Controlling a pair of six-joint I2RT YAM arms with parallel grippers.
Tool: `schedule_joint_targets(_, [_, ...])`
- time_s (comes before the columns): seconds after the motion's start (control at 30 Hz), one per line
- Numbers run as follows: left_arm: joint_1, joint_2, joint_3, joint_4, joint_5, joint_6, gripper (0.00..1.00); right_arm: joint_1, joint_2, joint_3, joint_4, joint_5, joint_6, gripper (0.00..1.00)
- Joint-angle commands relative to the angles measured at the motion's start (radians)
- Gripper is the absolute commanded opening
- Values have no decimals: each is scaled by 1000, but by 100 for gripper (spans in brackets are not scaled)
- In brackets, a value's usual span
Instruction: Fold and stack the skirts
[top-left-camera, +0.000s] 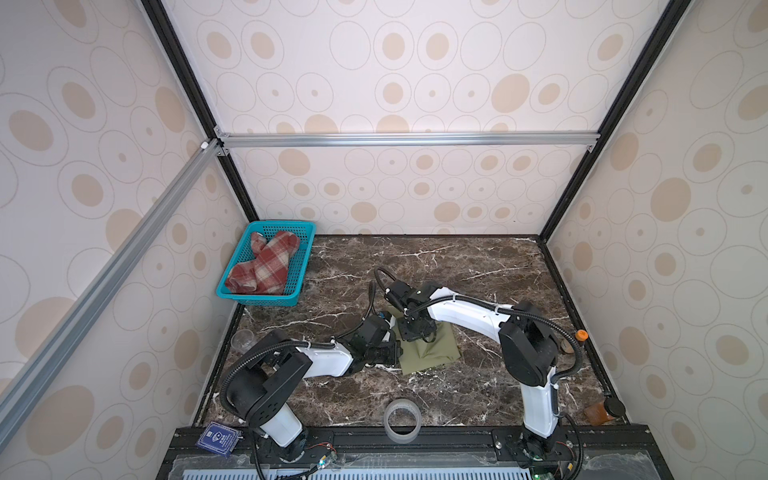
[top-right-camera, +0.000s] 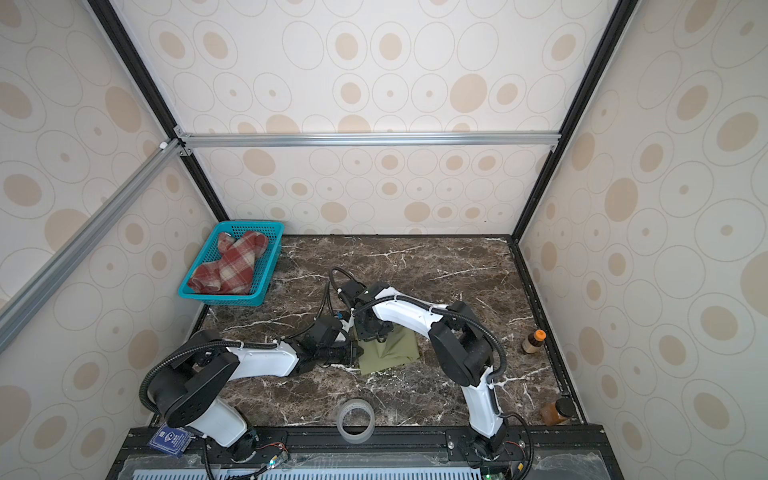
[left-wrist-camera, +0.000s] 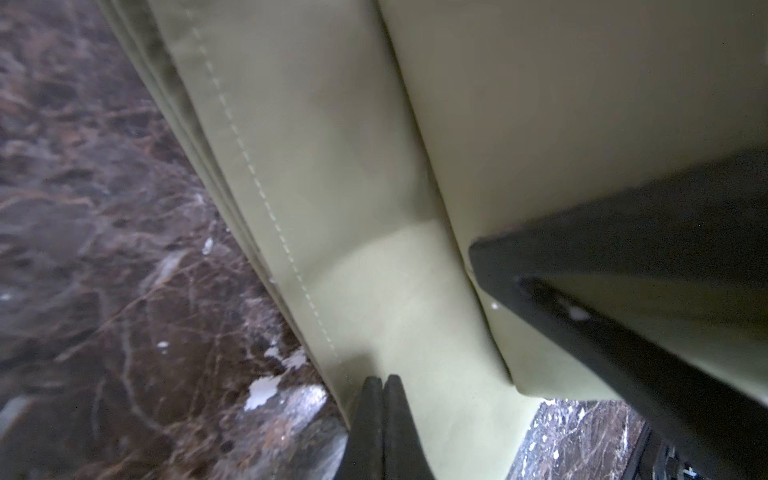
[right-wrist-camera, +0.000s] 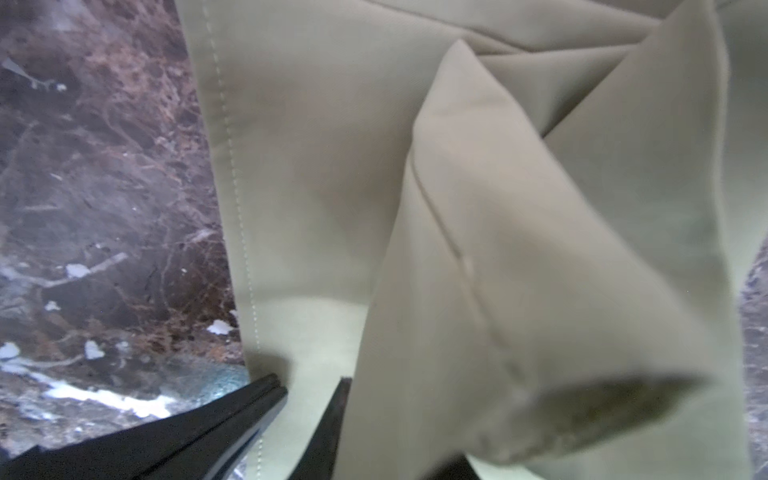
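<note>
Now the green skirt lies folded on the bench, well apart from the basket holding the plaid skirt. At its basket-side edge the left fingers are together and the right fingers apart. The left arm looks better placed for the basket.

Robot lab test cell, not a home or shop. Evidence:
- The booth is framed by a silver aluminium extrusion crossbar and black profile corner posts.
- It is closed in by wall panels of cream wallpaper with beige ovals.
- The work surface is a dark brown marble-pattern tabletop.
- Two white-and-black robot arms, the left arm and the right arm, are mounted on a black slotted base rail at the front edge.
- Loose wires and a small bare circuit board sit exposed there.
- Props lie around the edges: a clear tape roll, a clear plastic cup, a brown bottle with an orange cap and a teal plastic mesh basket.
</note>
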Motion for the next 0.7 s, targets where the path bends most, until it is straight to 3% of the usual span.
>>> schedule_joint_targets(0.0, [2, -45, -15, -38, -32, -24, 0, 17, -5, 11, -3, -10, 22, 26])
schedule_joint_targets(0.67, [47, -207, -62, -143, -106, -20, 0, 40, -54, -37, 45, -56, 55, 41])
